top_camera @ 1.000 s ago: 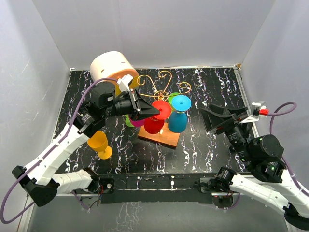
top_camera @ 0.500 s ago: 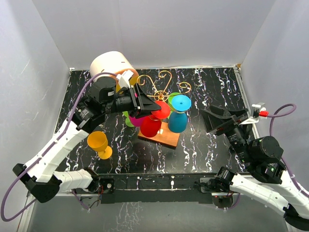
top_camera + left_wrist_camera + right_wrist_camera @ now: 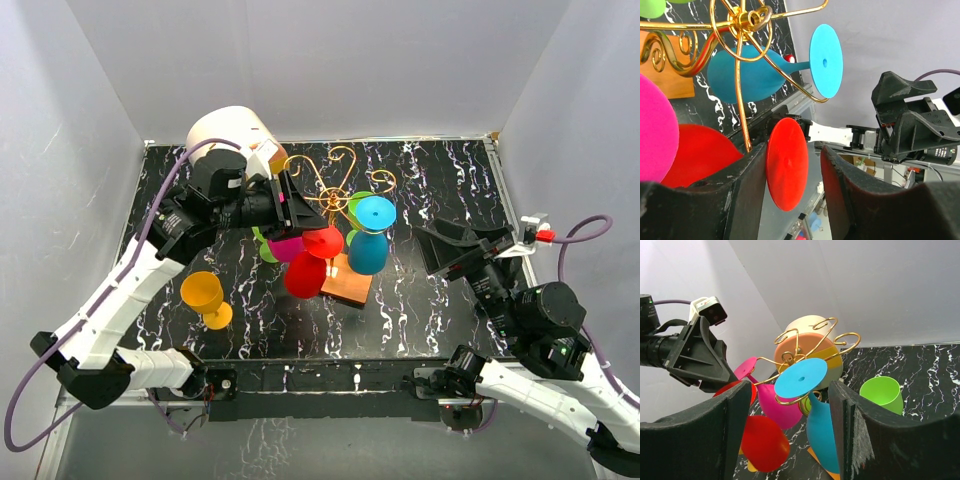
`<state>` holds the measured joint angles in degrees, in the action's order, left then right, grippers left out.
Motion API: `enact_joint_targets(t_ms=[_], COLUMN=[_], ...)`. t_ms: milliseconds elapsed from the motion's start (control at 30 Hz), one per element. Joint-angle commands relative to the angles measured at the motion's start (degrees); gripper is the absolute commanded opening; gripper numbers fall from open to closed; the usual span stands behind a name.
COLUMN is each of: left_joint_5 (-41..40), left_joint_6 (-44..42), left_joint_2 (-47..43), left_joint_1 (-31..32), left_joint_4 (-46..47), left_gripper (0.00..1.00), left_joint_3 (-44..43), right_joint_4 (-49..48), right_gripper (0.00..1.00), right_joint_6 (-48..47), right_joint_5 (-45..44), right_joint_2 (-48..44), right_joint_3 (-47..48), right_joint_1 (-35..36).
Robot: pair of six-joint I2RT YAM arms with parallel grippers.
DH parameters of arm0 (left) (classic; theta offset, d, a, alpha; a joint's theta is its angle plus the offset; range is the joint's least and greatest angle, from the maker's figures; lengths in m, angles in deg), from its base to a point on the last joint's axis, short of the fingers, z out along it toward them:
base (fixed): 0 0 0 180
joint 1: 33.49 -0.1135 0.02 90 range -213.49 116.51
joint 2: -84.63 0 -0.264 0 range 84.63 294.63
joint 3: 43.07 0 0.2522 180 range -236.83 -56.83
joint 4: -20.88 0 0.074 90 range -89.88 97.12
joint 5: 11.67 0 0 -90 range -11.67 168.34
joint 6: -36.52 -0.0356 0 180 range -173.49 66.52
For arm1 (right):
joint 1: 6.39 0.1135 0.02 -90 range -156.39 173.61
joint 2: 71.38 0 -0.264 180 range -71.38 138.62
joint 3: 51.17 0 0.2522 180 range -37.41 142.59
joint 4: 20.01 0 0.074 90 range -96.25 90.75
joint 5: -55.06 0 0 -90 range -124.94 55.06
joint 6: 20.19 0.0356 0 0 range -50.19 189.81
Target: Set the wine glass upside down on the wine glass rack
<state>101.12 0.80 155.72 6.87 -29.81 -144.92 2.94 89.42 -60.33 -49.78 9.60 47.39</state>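
Centre frame: left gripper (image 3: 792, 167) parted about the wine glass (image 3: 304, 276) foot; seemingly light, rigid, slippery; take by stem.

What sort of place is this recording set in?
Probably a lab test cell rather than a home: plain pale walls box in a black marbled table, a left arm and right arm are mounted at its near edge, and bright wine glasses hang on a gold wire rack.

Left arm | we note the left gripper (image 3: 314, 213) jaws, clamped a second ago, now parted around the red wine glass (image 3: 303, 278) foot | gripper shifted toward the far wall | glass bowl swung lower, overhanging the orange base's (image 3: 345, 288) near-left edge
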Motion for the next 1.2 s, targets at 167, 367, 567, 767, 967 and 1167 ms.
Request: enact_joint_targets(t_ms=[167,367,567,767,967,1167], left_joint_5=[0.42,2.71,2.90,-2.02,-3.62,-4.86], left_joint_6=[-2.69,-1.96,-2.21,-5.75,-7.86,-9.93], left_joint_2=[0.21,0.26,1.20,2.70,4.60,5.76], left_joint_1=[-0.07,-0.02,-0.04,-0.02,-0.01,-0.02], left_joint_4=[-0.78,1.37,2.18,-1.87,-2.85,-5.18], left_gripper=[0.29,0.20,0.23,0.32,0.34,0.38], left_joint_3=[-3.13,-2.56,-2.73,-5.30,-8.49,-12.02], right_joint_4=[-1.31,-0.93,-0.78,-0.75,-0.60,-0.41], right_gripper=[0.62,0.62,0.62,0.62,0.62,0.62], right_joint_6=[-0.02,0.20,0.37,0.27,0.64,0.92], right_joint_5=[-0.67,-0.98,-1.13,-1.24,-1.07,-1.19], right_joint_2=[-1.35,-2.07,-2.64,-2.85,-2.67,-2.71], right_joint_3=[-0.16,-0.50,-0.77,-0.85,-0.95,-0.95], right_joint_1=[0.10,0.06,0.03,0.08,0.09,0.07])
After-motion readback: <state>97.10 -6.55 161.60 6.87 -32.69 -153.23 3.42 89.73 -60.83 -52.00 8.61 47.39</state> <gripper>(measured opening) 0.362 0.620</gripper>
